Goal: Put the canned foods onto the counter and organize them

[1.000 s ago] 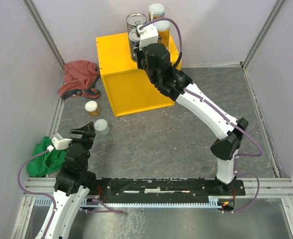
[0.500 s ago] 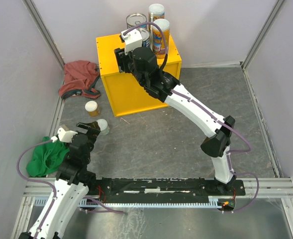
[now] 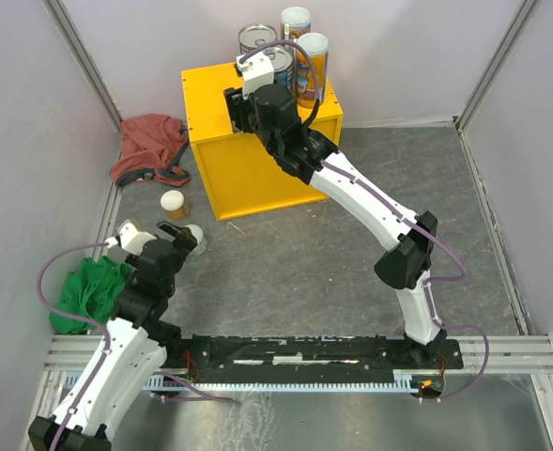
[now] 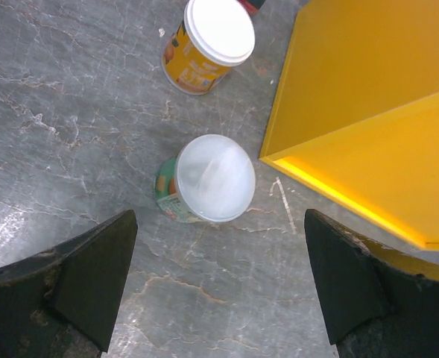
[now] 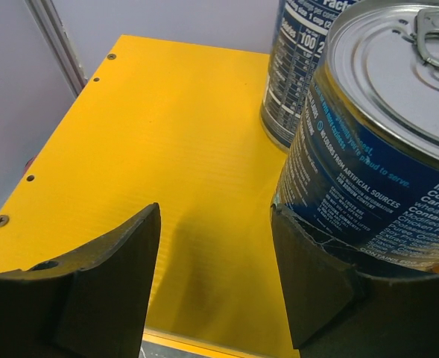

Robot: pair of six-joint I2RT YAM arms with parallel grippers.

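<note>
The right gripper (image 5: 215, 215) is over the counter (image 5: 167, 134), low above its yellow top, with its jaws spread and nothing between them. Its right finger (image 5: 312, 276) is just beside the base of a blue-labelled tin (image 5: 383, 142). Whether the two touch cannot be told. This tin stands upright on the counter's top, and a second tin (image 5: 294, 74) stands close behind it. One tall can (image 3: 312, 58) and another tall can (image 3: 296, 19) stand upright at the counter's back right.

The left gripper (image 4: 219, 242) hangs over the floor (image 4: 70, 112) off the counter's front-left corner. Its jaws are spread wide and hold nothing. Ahead of its fingertips, and clear of both, a clear-lidded can (image 4: 215, 179) stands upright on the floor near that corner. A white-lidded short can (image 4: 218, 31) stands a little past it, beside the counter's left face.
</note>
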